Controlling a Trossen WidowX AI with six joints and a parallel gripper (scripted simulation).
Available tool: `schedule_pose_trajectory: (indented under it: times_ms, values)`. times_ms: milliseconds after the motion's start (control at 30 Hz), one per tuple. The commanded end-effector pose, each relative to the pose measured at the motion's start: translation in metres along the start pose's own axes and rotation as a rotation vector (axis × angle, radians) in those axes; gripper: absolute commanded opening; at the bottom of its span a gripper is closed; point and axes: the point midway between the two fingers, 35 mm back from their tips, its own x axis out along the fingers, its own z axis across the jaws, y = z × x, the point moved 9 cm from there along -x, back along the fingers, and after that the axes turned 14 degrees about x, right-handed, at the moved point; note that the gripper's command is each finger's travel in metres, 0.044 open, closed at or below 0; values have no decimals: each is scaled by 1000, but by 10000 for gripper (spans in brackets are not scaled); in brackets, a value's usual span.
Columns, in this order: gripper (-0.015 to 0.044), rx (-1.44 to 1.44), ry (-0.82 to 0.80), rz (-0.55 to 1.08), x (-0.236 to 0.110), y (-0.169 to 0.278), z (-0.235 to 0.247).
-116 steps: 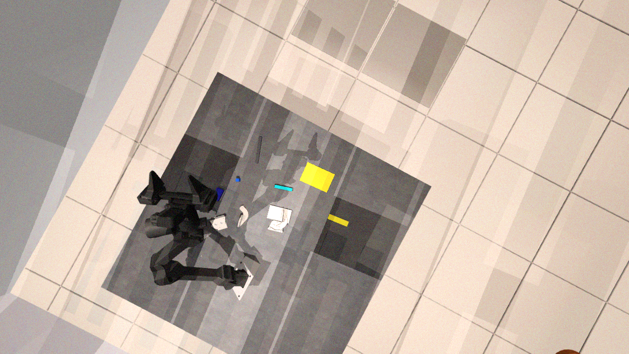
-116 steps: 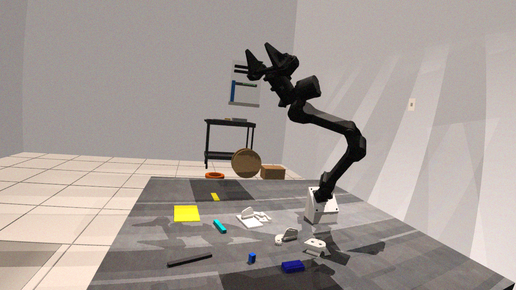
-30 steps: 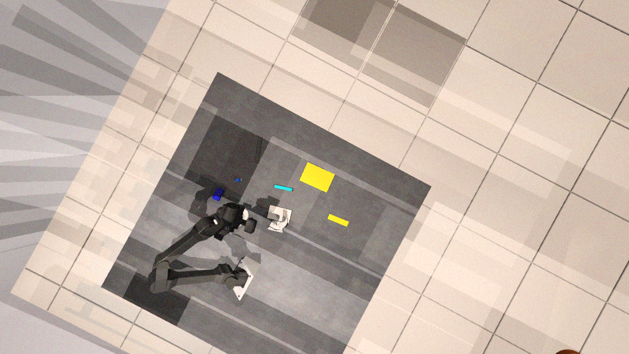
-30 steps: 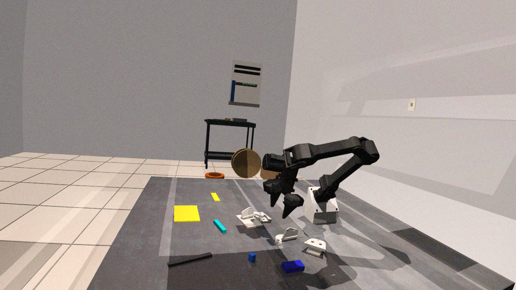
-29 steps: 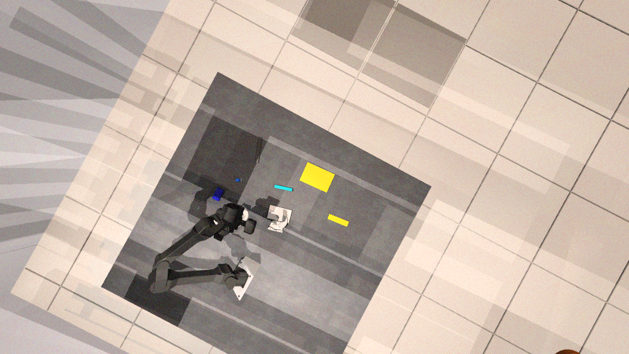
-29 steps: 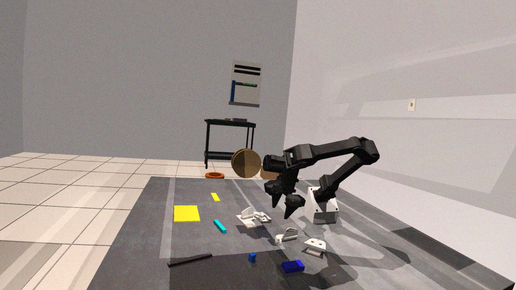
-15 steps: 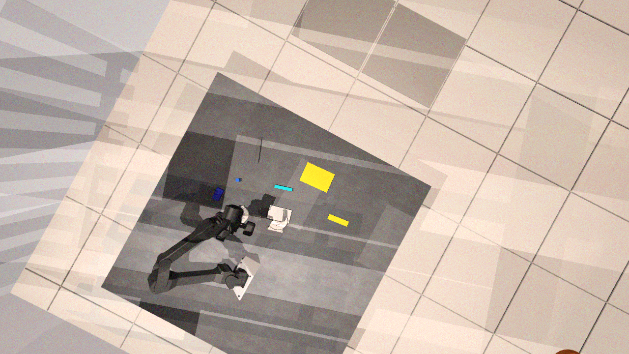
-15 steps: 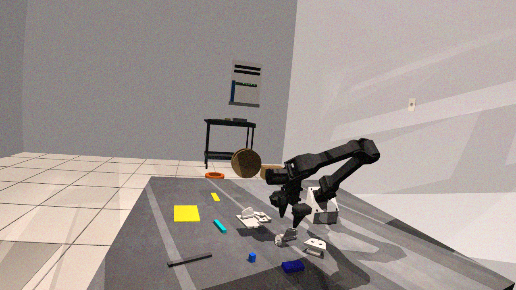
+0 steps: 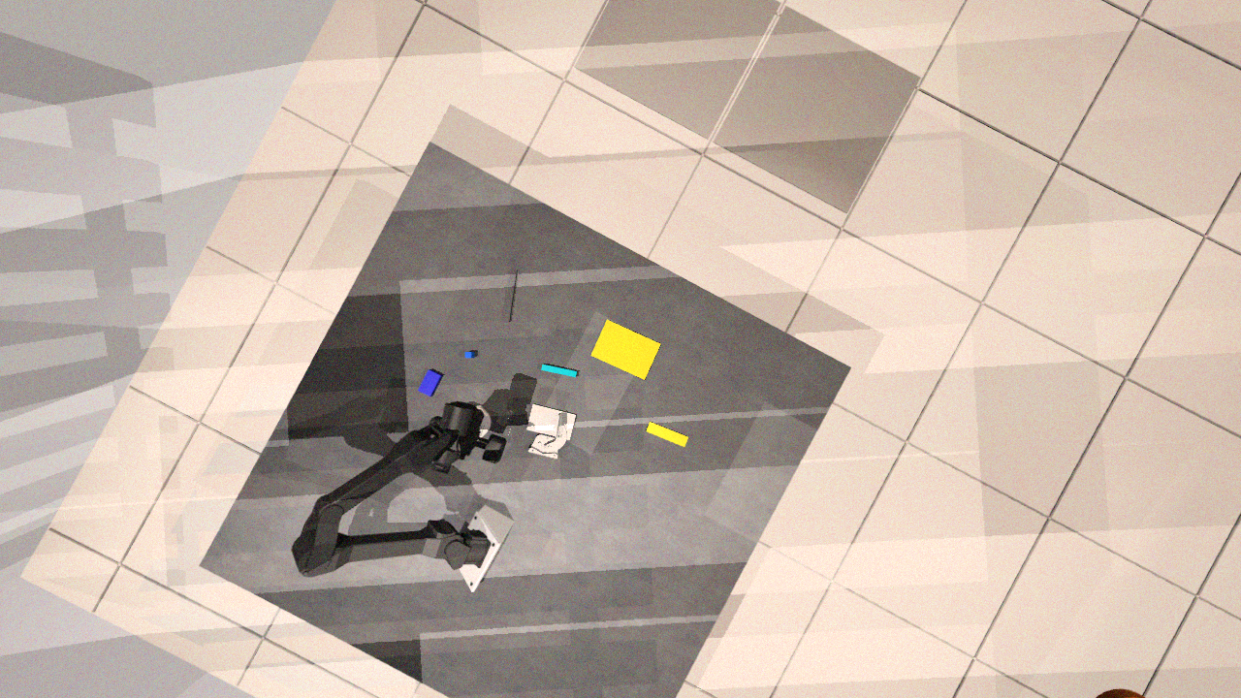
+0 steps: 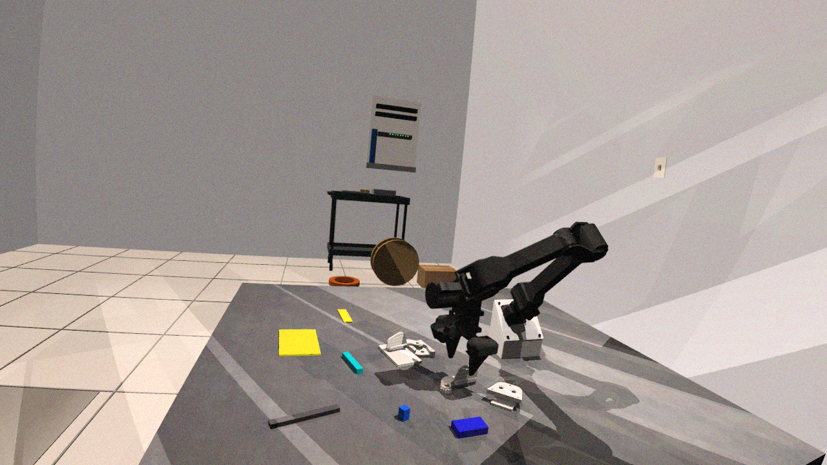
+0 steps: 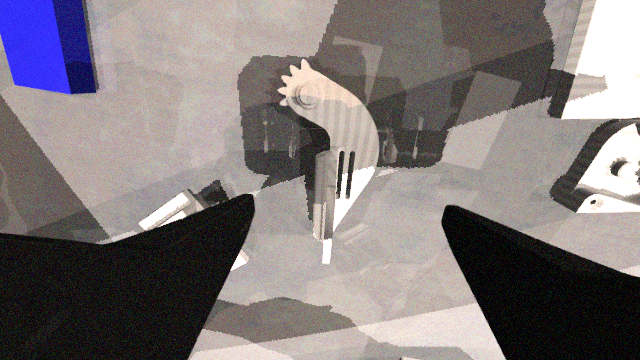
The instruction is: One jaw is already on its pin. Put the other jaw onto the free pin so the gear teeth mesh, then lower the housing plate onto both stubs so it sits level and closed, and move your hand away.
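Taken left to right in the exterior view, a yellow square plate (image 9: 625, 349) (image 10: 298, 342) lies flat beyond a slim black bar (image 9: 513, 295) (image 10: 303, 416). Next come a yellow strip (image 9: 666, 433) (image 10: 345, 315) and a cyan bar (image 9: 559, 370) (image 10: 352, 362). The white base assembly (image 9: 552, 421) (image 10: 400, 355) (image 11: 610, 65) sits farther back than a small blue cube (image 9: 470, 354) (image 10: 404, 413). The loose toothed jaw (image 9: 484, 418) (image 10: 465, 376) (image 11: 352, 120) lies off the assembly, its geared end leftward. Just above it, the gripper (image 9: 468, 456) (image 10: 462, 364) (image 11: 347, 208) points downward, fingers spread and holding nothing. A blue block (image 9: 429, 382) (image 10: 469, 427) (image 11: 35, 45) lies nearer the camera; the white two-holed housing plate (image 10: 506, 392) (image 11: 174, 215) rests apart, farther right.
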Motion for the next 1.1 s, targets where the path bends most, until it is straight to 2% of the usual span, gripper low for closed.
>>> schedule_pose_trajectory:
  times_ms: [0, 667, 1067]
  values:
    - [440, 3, 3, -1, 6, 0, -1]
    - [440, 3, -1, -1, 38, 1, 0]
    - [440, 3, -1, -1, 39, 1, 0]
